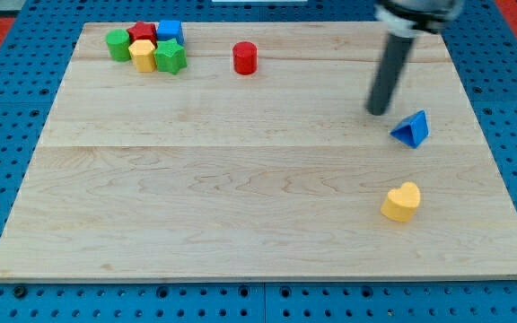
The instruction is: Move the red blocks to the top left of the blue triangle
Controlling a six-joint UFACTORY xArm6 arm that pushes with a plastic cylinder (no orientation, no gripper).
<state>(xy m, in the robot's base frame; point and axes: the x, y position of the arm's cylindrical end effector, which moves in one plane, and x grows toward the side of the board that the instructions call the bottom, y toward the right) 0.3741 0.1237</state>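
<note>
A red cylinder (pixel 245 57) stands alone near the view's top, left of centre. A second red block (pixel 142 33) sits in a tight cluster at the top left, touching other blocks. The blue triangle (pixel 411 128) lies at the right. My tip (pixel 379 112) is moving low over the board just to the upper left of the blue triangle, a small gap apart from it, and far right of both red blocks. The rod rises from it toward the view's top edge.
The top-left cluster also holds a green cylinder (pixel 118 44), a yellow block (pixel 143 56), a green star-like block (pixel 170 57) and a blue cube (pixel 170 31). A yellow heart (pixel 402 202) lies below the blue triangle. The wooden board (pixel 240 179) sits on a blue perforated base.
</note>
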